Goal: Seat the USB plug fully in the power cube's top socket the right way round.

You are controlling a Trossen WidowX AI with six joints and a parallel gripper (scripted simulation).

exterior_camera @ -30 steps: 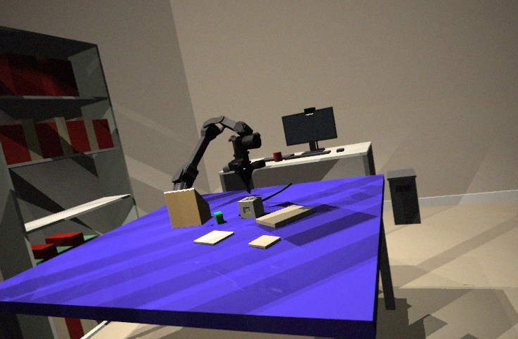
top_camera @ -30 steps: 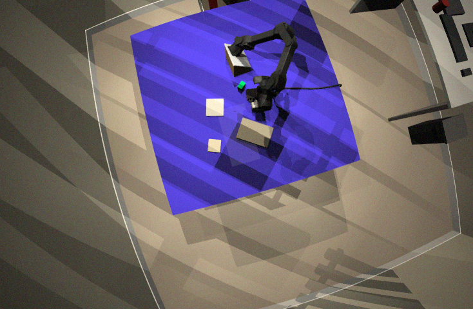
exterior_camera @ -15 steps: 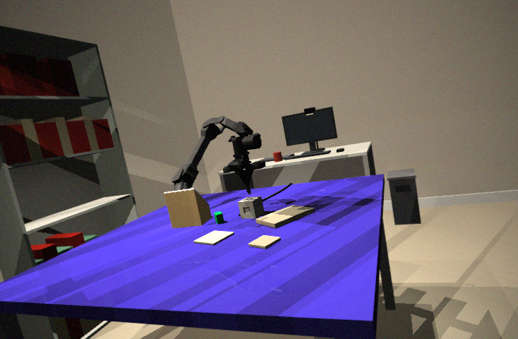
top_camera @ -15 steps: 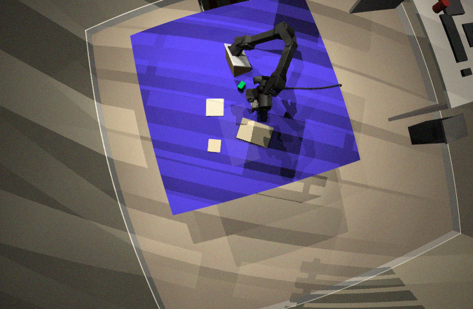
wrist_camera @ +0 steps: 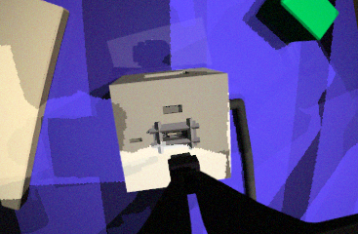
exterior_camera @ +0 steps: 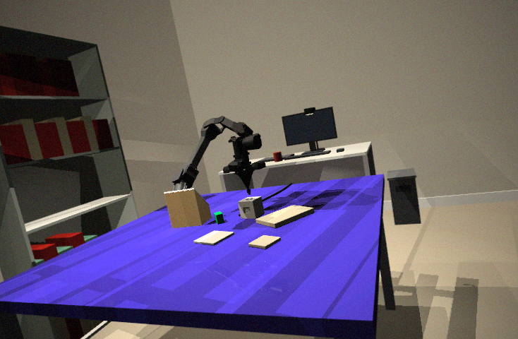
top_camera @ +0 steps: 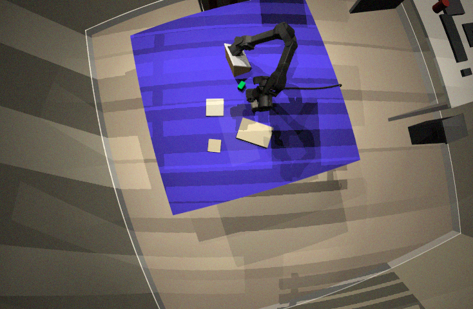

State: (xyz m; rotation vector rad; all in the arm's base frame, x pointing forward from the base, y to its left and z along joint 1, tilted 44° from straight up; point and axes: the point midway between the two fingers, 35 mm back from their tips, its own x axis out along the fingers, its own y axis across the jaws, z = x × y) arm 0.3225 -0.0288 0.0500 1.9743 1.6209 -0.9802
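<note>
The grey power cube [exterior_camera: 256, 209] [wrist_camera: 142, 107] stands on the blue table; the arm hides it in the top view. On its top, the framed socket [wrist_camera: 176, 135] shows uncovered in the wrist view, with no plug standing in it. My gripper [exterior_camera: 248, 184] [wrist_camera: 188, 181] points down over the cube, its fingers shut on the USB plug [wrist_camera: 183, 162], a small dark block at the fingertips. The plug appears to be above the cube top, beside the socket in the wrist view. Which way round it faces cannot be told.
A green block [top_camera: 241, 85] [exterior_camera: 219, 217] [wrist_camera: 313, 16] and a wooden wedge block [top_camera: 238, 68] [exterior_camera: 185, 210] stand near the cube. A thick pale board [top_camera: 254, 132] [exterior_camera: 285, 216] [wrist_camera: 27, 88] lies on its other side. Two thin pale tiles lie farther out. A dark cable [top_camera: 310, 87] [wrist_camera: 245, 141] runs beside the cube.
</note>
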